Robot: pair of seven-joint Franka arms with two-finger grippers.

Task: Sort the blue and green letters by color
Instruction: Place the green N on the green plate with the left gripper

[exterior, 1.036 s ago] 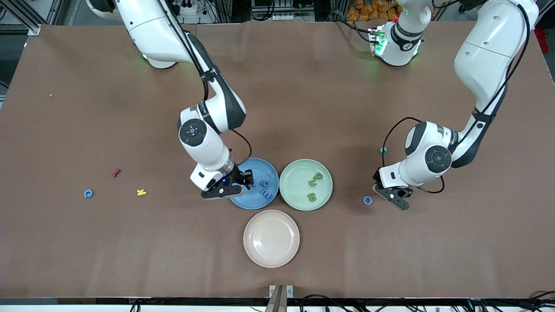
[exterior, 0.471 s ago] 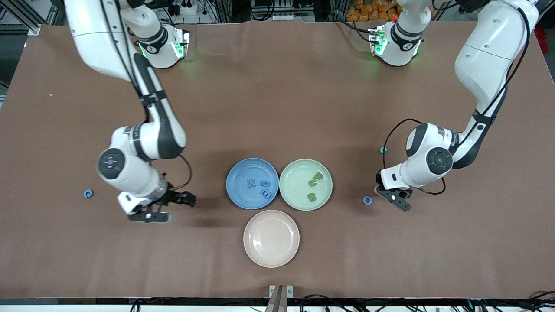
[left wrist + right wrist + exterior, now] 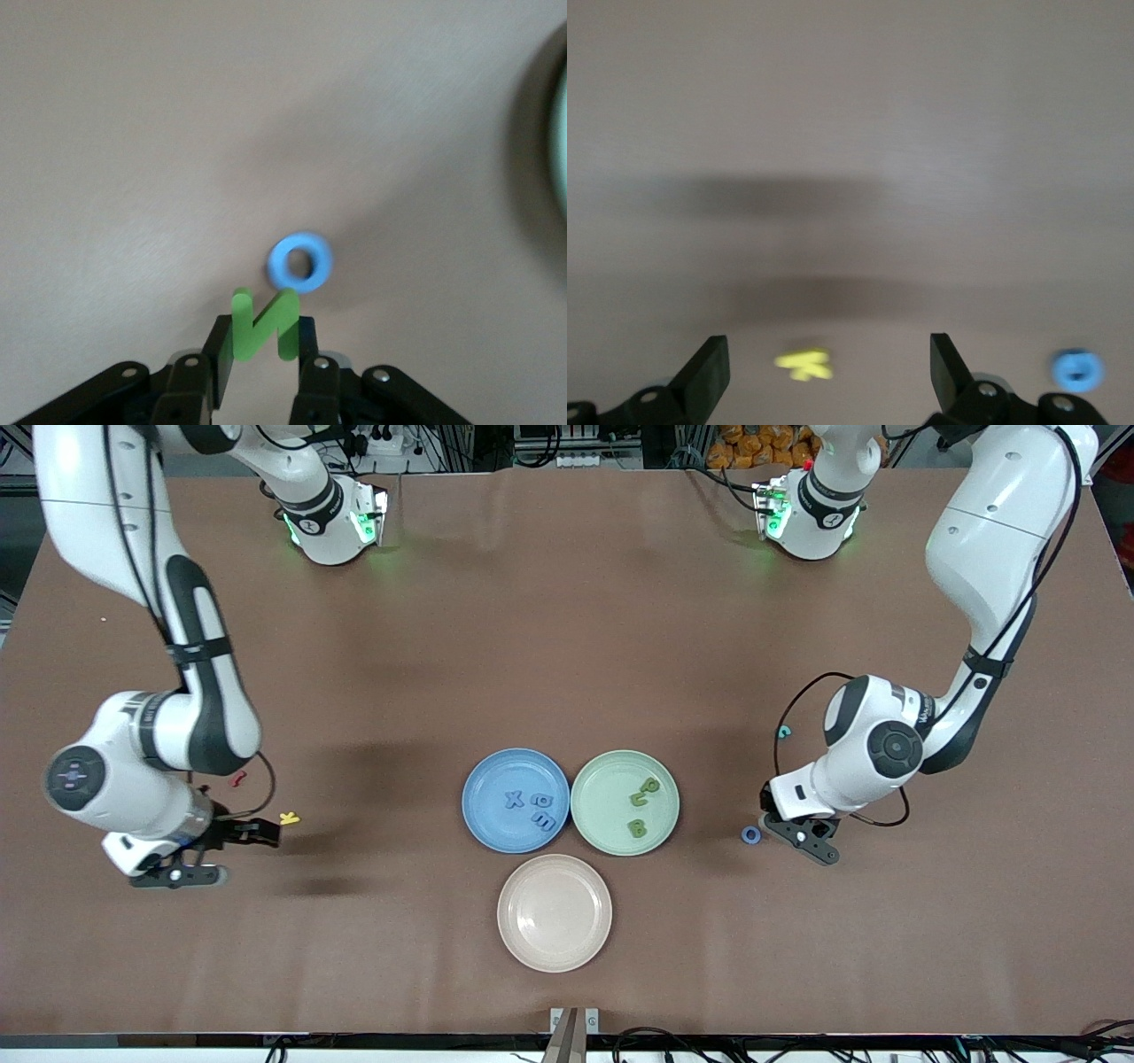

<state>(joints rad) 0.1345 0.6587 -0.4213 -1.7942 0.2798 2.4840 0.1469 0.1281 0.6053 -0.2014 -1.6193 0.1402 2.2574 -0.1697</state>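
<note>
The left gripper [image 3: 263, 372] pinches a green N [image 3: 264, 324] just above the table [image 3: 567, 646], beside a blue O [image 3: 751, 835] near the green plate [image 3: 595, 819]. The right gripper [image 3: 828, 367] hangs wide and empty over the table's right-arm end, near a yellow K [image 3: 289, 817]. Blue letters [image 3: 532, 808] lie in the blue plate [image 3: 483, 819], green letters [image 3: 643, 806] in the green plate.

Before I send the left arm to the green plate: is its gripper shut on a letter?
Shut: the left gripper pinches a green letter above the table, beside the blue O.
</note>
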